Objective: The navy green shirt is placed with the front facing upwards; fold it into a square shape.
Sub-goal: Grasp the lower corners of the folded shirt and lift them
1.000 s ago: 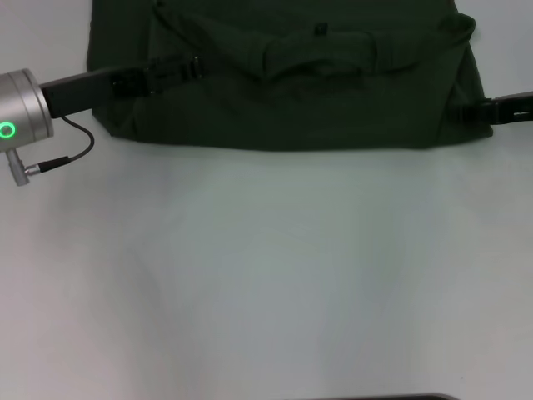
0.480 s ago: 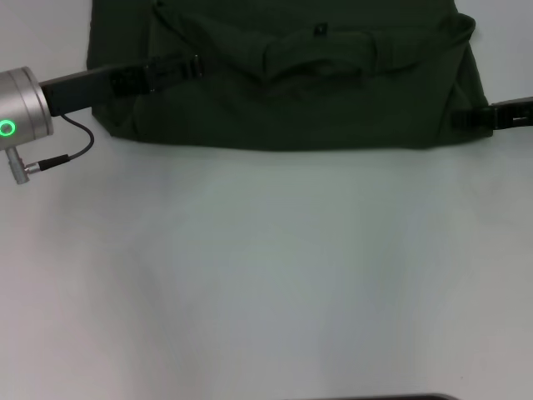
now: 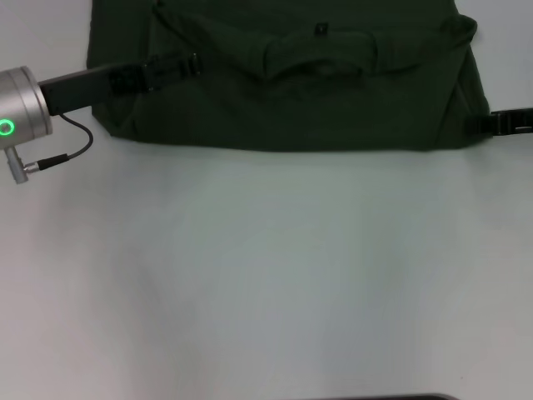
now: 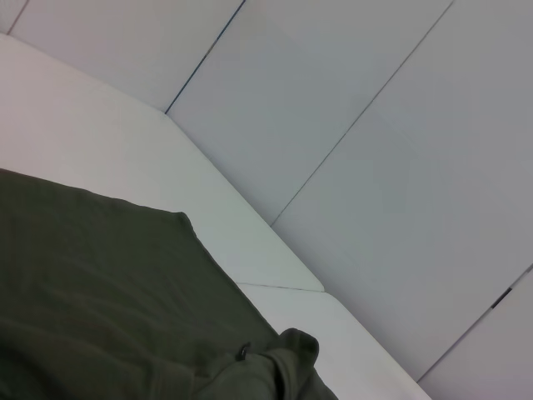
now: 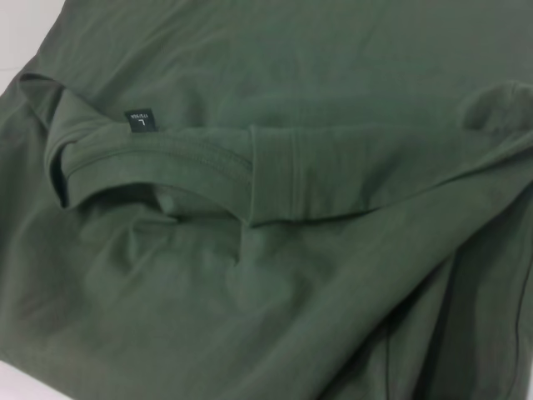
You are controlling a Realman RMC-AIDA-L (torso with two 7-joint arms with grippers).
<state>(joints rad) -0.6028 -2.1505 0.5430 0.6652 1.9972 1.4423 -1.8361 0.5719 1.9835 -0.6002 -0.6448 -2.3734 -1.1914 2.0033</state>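
Bare table (image 3: 266, 275) spreads toward six o'clock; the shirt (image 3: 291, 92) lies at twelve, left gripper (image 3: 179, 65) above it, right gripper (image 3: 479, 123) at its three-o'clock edge, finger openings impossible to tell.

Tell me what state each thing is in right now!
Shirt: partly folded, lying flat at the table's far edge, collar and neck label showing on top.
Left gripper: hovering above the shirt's left part.
Right gripper: at the shirt's right edge.
Table: white, shirt on its far side.
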